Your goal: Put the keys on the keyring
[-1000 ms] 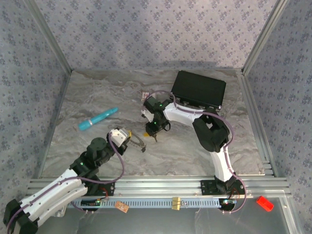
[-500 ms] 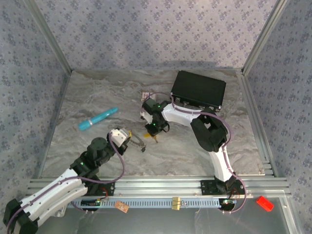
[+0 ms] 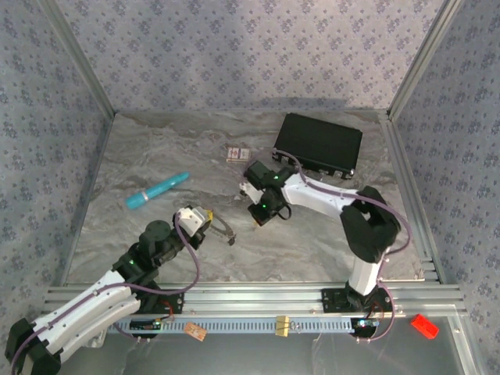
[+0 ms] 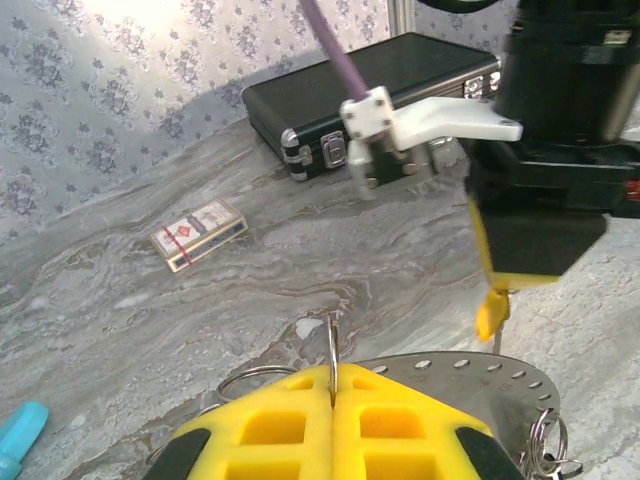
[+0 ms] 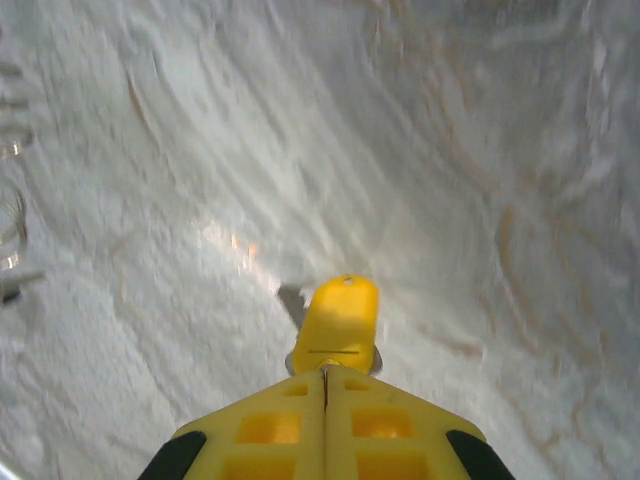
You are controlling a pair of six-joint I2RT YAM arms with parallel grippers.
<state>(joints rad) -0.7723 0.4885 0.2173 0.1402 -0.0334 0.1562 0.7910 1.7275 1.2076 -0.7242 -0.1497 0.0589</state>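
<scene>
Right pincer (image 5: 323, 373) on half-hidden yellow key (image 5: 338, 312)

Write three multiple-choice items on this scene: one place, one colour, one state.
1. Where is the black case? A at the back right; B at the front left; C at the front centre.
2. The key in the right hand is: A red; B yellow; C green.
3. The left hand is: A wide open; B shut on the keyring; C shut on a pen.
Answers: 1A, it lies near the back wall, right of centre; 2B, its head is yellow; 3B, no gap shows and the keyring sits in it.
</scene>
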